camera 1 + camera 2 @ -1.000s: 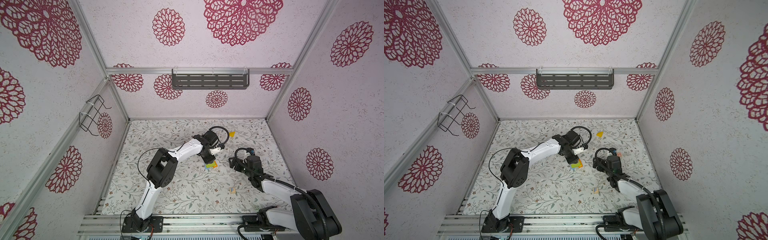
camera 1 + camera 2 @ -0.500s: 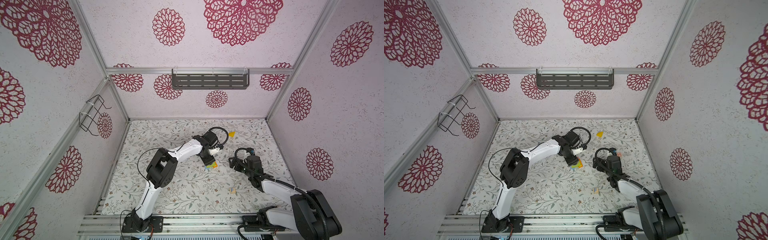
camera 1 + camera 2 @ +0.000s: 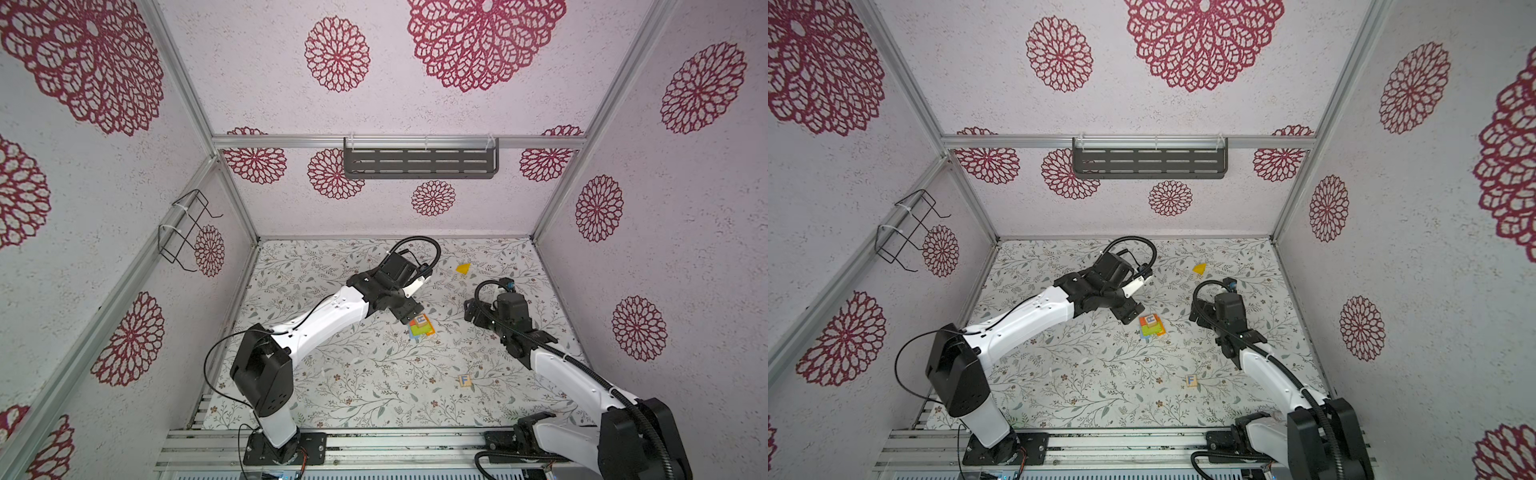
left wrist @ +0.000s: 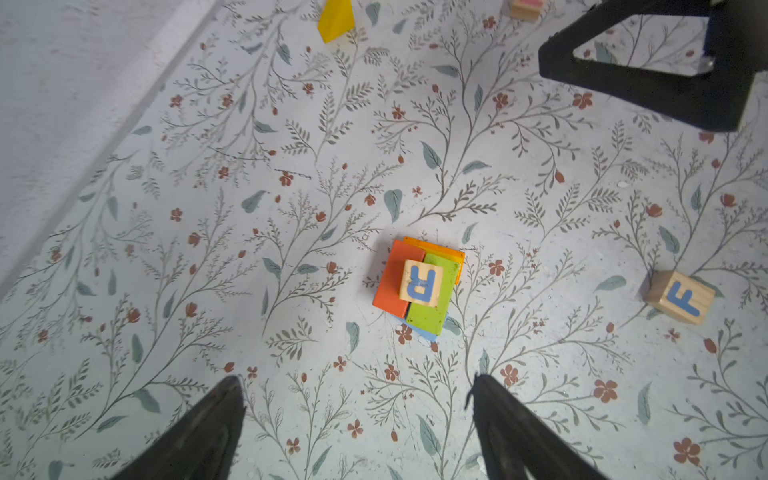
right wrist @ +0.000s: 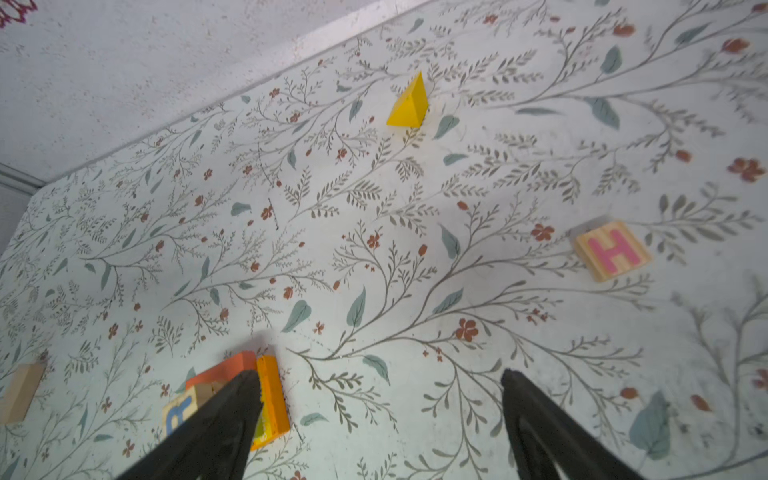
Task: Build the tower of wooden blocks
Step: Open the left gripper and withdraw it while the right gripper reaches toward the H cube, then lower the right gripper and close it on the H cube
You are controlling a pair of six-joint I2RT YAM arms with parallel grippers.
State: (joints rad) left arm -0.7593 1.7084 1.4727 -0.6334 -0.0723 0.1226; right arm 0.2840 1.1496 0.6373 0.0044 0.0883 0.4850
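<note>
The wood block tower (image 3: 422, 326) (image 3: 1152, 326) is located near the centre of the floral mat (image 3: 353, 374) in both top views. In the left wrist view the wood block tower (image 4: 419, 286) is seen from above: a pale blue piece is at the bottom, an orange slab lies over it, a red piece and a lime-green piece are laid side by side on that, and a natural-wood R cube (image 4: 420, 282) is seated on top, slightly rotated. The left gripper (image 3: 409, 313) (image 4: 357, 380) is positioned just beside the tower at 10 o'clock. Its fingers are spread wide and nothing is grasped; a clear strip of mat is visible between the fingertips and the tower. The right gripper (image 3: 471, 311) (image 5: 380, 374) is positioned near the tower at 3 o'clock, apart from it. Its fingers are likewise spread and nothing is grasped. In the right wrist view the tower's edge (image 5: 272, 399) is partly covered by one finger (image 5: 232, 407). A yellow wedge block (image 3: 462, 268) (image 3: 1200, 268) (image 5: 409, 104) is found at 1 o'clock from the tower, well apart. An F cube (image 3: 465, 380) (image 3: 1191, 380) (image 4: 681, 297) is found at 5 o'clock from the tower, well apart. An H cube (image 5: 613, 251) with a pink letter and a plain tan block (image 5: 20, 390) are shown on the mat in the right wrist view, each lying alone.
</note>
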